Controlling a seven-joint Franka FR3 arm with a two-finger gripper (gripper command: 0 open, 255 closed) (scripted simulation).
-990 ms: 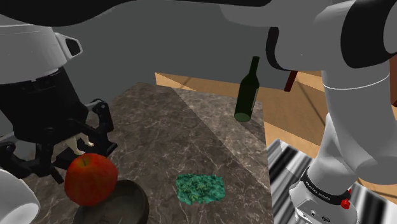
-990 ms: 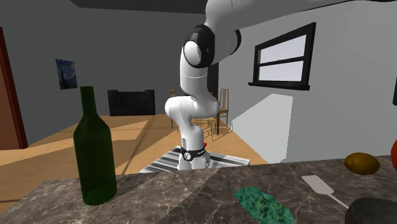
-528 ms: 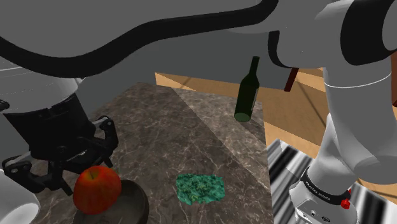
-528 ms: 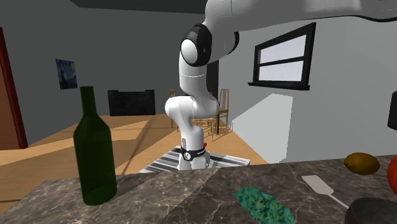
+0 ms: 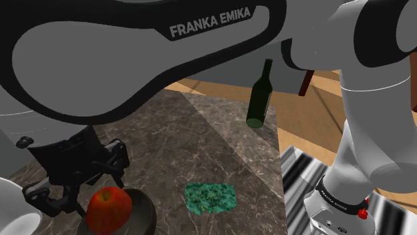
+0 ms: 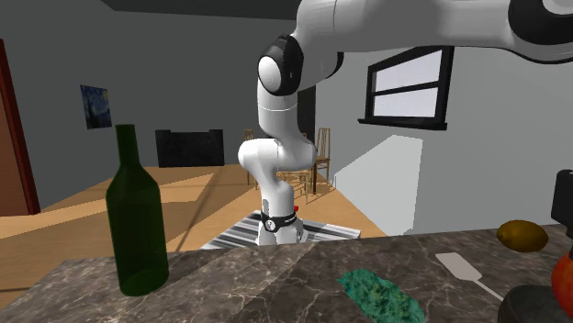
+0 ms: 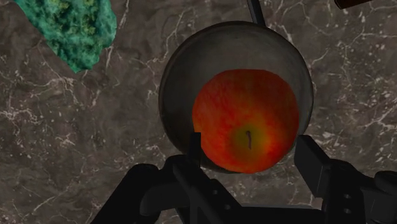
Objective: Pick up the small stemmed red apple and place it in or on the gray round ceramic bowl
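The red apple with its short dark stem is clasped between my gripper's black fingers, which press on its two sides. It hangs low over the gray round bowl, partly inside the rim, toward the side nearer the gripper. In the second exterior view the apple sits at the right edge just above the bowl. The apple hides the bowl's bottom, so I cannot tell whether it touches.
A dark green bottle stands upright at the marble counter's far corner. A green crumpled patch lies beside the bowl. A pale spatula and a yellow-brown fruit lie behind the bowl. The counter edge drops off toward the stand.
The gripper has come down with the apple, from above the bowl's edge to low over the bowl. The arm's upper link now covers more of the shoulder view.
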